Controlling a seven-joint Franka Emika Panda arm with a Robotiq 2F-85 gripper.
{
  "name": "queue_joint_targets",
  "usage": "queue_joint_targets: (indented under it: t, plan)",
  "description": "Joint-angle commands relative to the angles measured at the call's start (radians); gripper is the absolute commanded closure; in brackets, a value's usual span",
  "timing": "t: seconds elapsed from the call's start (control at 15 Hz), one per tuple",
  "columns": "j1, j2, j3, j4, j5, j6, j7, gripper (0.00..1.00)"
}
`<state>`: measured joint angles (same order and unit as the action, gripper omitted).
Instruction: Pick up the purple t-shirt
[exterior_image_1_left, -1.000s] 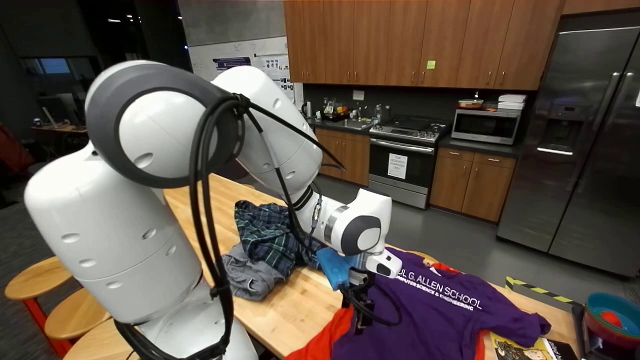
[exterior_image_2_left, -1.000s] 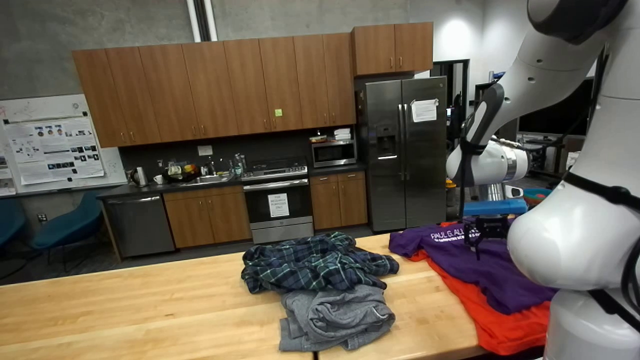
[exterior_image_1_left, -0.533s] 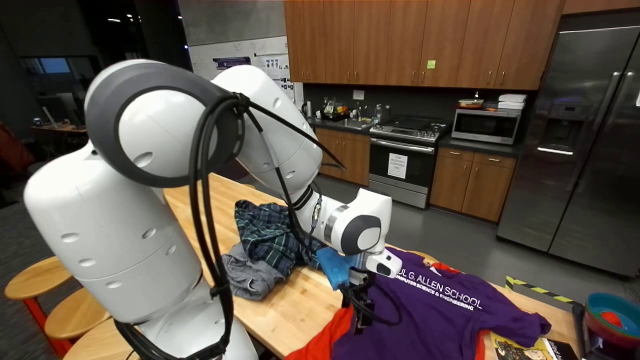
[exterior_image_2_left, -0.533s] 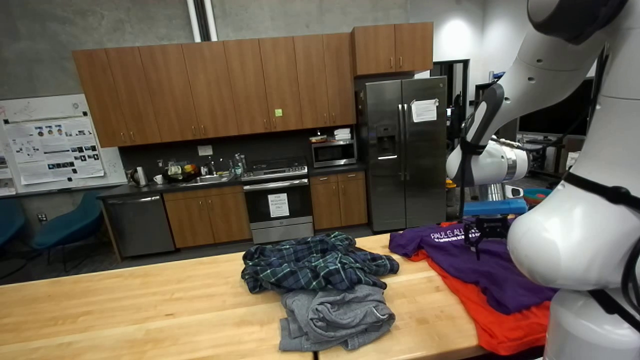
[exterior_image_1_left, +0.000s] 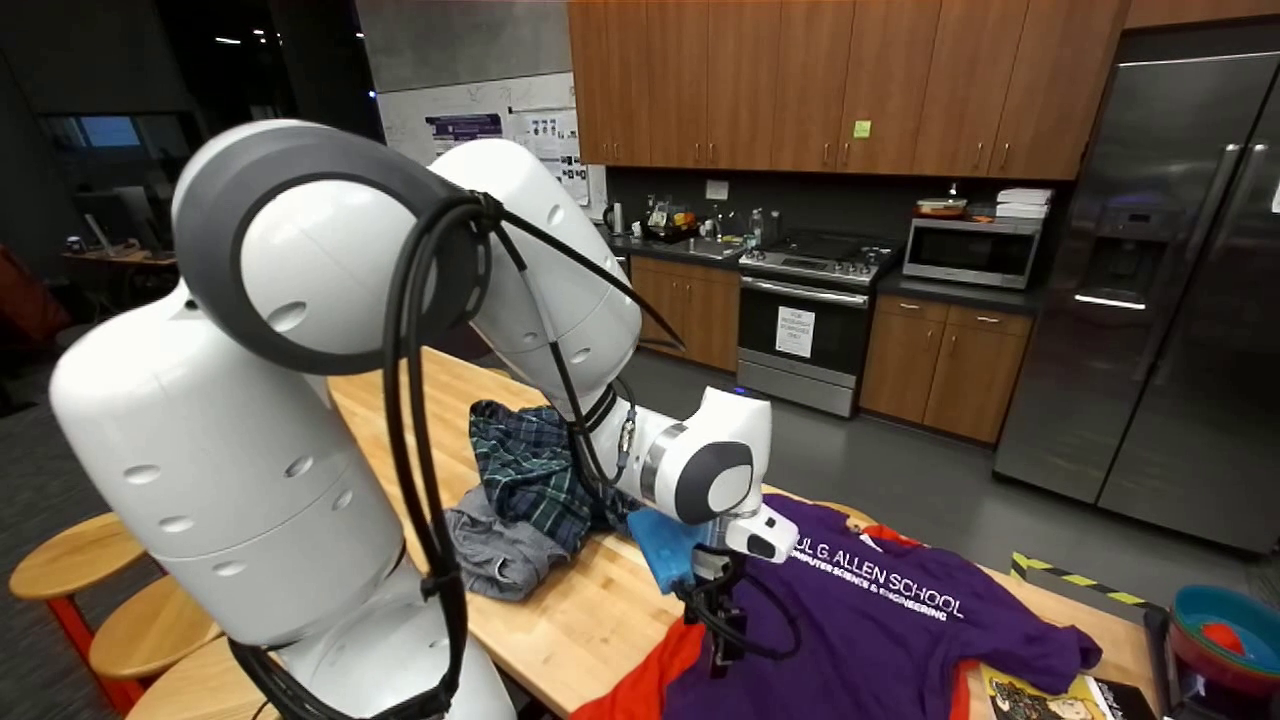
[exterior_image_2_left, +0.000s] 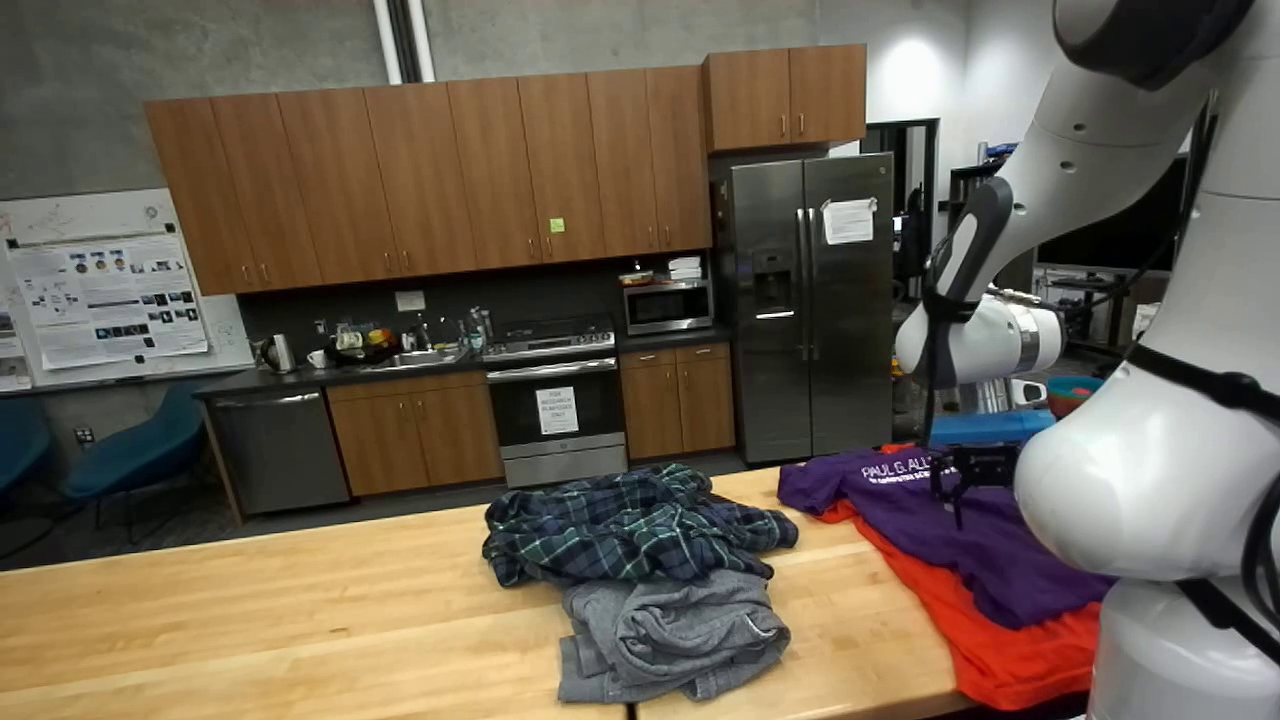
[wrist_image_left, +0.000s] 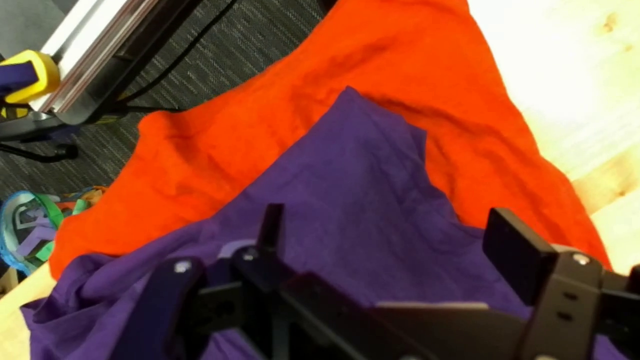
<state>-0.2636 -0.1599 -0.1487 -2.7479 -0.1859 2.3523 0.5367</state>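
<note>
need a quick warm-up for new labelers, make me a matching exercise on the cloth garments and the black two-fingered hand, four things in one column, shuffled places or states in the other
Things
1. deep-purple cloth t-shirt
2. orange-red cloth garment
3. green-and-navy plaid cloth garment
4. black two-fingered hand

Places and states
A. bunched up, touching a plain grey cloth garment
B. wide open
C. showing from under the t-shirt
D. spread out over another garment

Pairs: 1-D, 2-C, 3-A, 4-B
</note>
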Motion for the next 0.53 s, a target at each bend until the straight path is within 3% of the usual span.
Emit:
queue_joint_targets:
  t: [0.0,0.07,0.13,0.27,0.47]
  plan:
    - [-0.018,0.043,0.023,-0.027,-0.150,0.148,0.071,0.00]
    - [-0.023,0.049,0.025,-0.047,-0.205,0.198,0.091,0.00]
    - [-0.089,0.012,-0.041,-0.049,-0.287,0.203,0.004,0.00]
    - [-0.121,0.029,-0.070,-0.042,-0.389,0.267,-0.007,0.00]
    - [-0.196,0.047,-0.155,-0.034,-0.477,0.352,-0.109,0.00]
